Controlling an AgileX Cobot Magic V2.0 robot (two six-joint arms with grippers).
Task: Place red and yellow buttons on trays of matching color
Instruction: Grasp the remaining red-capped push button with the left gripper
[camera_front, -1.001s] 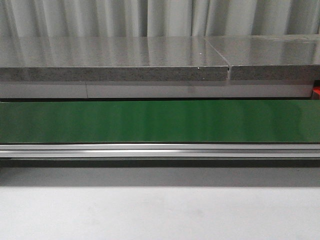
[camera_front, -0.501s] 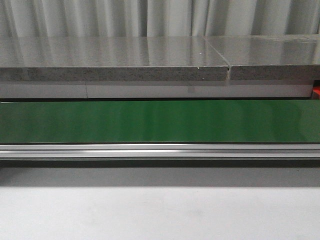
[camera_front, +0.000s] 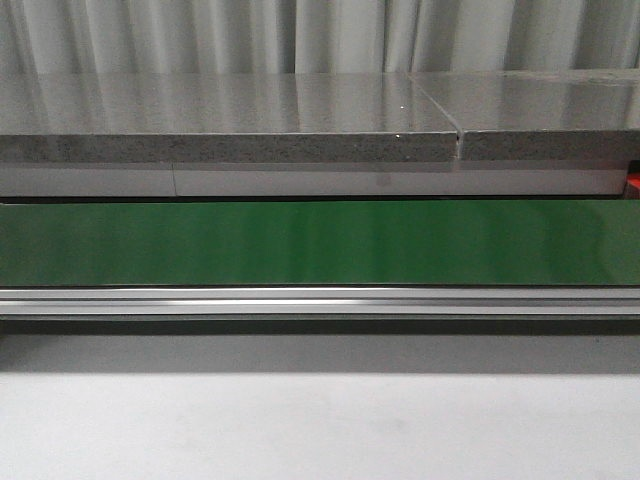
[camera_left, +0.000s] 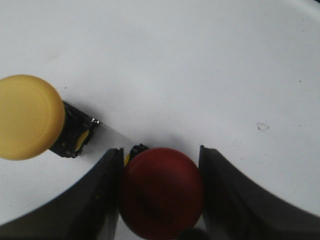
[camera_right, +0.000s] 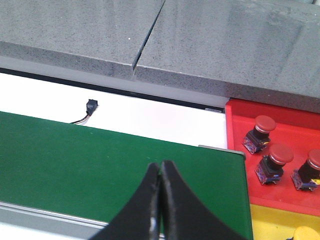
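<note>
between the left hand fingers sits a red button, seemingly gripped, its base hidden.

Two dark fingers on the left gripper — matte charcoal, broad, with inner edges curving outward toward the base. Black on the right gripper too — smooth, slightly glossy fingers tapering into narrow curved tips.

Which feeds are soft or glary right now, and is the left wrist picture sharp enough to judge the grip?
Left wrist view: red button and jaws blurred, dark, too close; yellow button crisper, white table bright. Front view: streaky glare on the grey slab and green belt. Right wrist view: evenly lit, red tray sharp.
</note>
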